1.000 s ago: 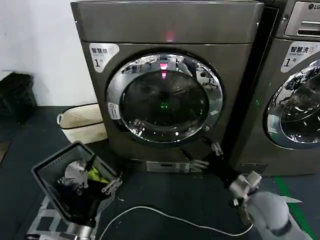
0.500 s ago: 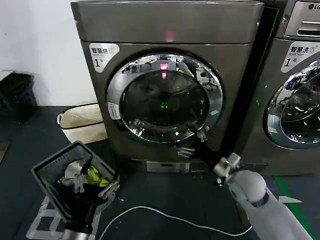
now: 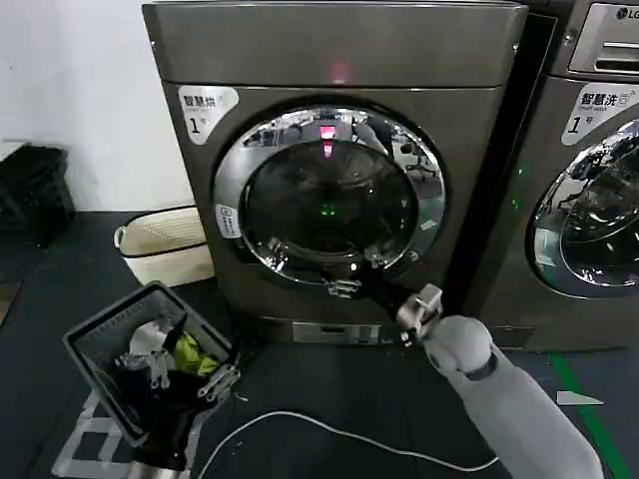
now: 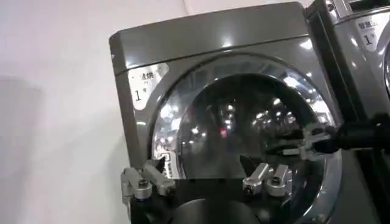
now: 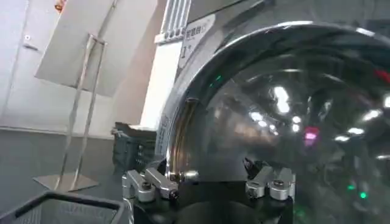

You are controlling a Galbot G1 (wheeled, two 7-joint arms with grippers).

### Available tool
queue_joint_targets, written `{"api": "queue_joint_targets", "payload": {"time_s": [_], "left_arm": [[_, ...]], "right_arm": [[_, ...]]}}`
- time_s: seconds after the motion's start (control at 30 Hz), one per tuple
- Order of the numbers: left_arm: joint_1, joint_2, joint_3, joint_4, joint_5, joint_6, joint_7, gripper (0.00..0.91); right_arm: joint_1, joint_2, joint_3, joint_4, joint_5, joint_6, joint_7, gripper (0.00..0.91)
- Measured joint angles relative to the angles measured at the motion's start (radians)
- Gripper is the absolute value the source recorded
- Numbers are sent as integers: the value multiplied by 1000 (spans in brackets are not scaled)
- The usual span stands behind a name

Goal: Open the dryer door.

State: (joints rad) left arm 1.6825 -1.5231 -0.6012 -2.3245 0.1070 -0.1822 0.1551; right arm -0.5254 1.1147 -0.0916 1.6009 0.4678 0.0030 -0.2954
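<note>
The right gripper, fingers apart, has climbed from below onto the lower chrome rim of the dryer door, still closed just ahead, and is still moving left across the door front.

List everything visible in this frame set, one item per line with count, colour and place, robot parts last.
dryer door: one, chrome ring with dark glass, shut, on the front of the dark-grey machine at centre.
dark-grey machine: one, centre, against the white wall.
LG machine: one, grey with a chrome round door, to the robot's right of the dryer.
laundry basket: one, cream, on the floor left of the dryer.
white cable: one, lying on the dark floor in front.
right gripper: one, fingers open, at the lower rim of the dryer door.
left gripper: one, fingers open, low at the left, well short of the door.
</note>
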Motion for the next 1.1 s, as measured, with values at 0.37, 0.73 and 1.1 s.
{"api": "queue_joint_targets", "payload": {"time_s": [0.37, 0.73, 1.1], "left_arm": [[13, -10, 0, -4, 9, -8, 2, 907], [29, -19, 0, -4, 13, -23, 2, 907], [43, -26, -1, -16, 16, -33, 2, 907]], "right_arm": [[89, 85, -58, -94, -21, 9, 21, 907], [135, 176, -78, -192, -54, 27, 24, 907], [171, 251, -81, -295, -86, 46, 21, 907]]}}
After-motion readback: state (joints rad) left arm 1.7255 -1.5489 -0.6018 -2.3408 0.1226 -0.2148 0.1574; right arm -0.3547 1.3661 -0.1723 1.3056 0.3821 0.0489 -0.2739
